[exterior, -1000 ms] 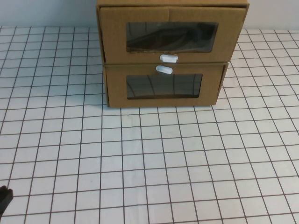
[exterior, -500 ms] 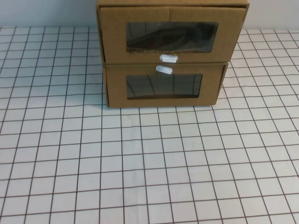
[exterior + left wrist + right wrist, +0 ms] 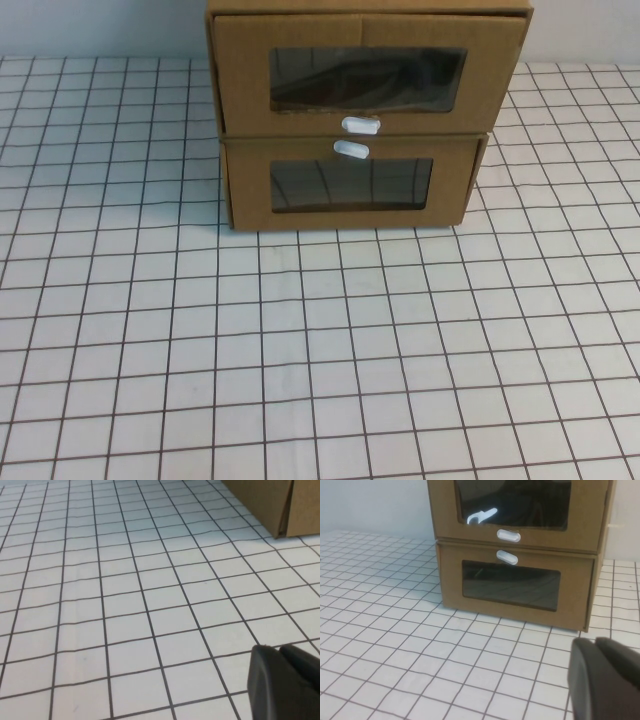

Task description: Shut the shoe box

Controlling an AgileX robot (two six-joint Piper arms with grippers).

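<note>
The shoe box [image 3: 240, 90] is the upper of two stacked brown cardboard drawers at the table's far middle. It has a clear window [image 3: 366, 78] with a small white pull tab [image 3: 360, 125] below it. It also shows in the right wrist view [image 3: 445, 510], where its front stands about level with, or slightly forward of, the drawer beneath. Something dark lies behind the window. Neither gripper shows in the high view. My left gripper [image 3: 277, 648] is shut and empty, low over the grid cloth, far from the box. My right gripper [image 3: 595, 641] is shut and empty, in front of the box.
The twin drawer [image 3: 250, 190] with its tab [image 3: 352, 150] above the window sits under the shoe box, also in the right wrist view [image 3: 451, 575]. A bottom corner of the cardboard stack [image 3: 260, 500] shows in the left wrist view. White grid cloth [image 3: 320, 350] covers the table.
A dark bit of the left gripper at the high view's lower left edge one second ago has gone out of that view. The boxes have not moved.
</note>
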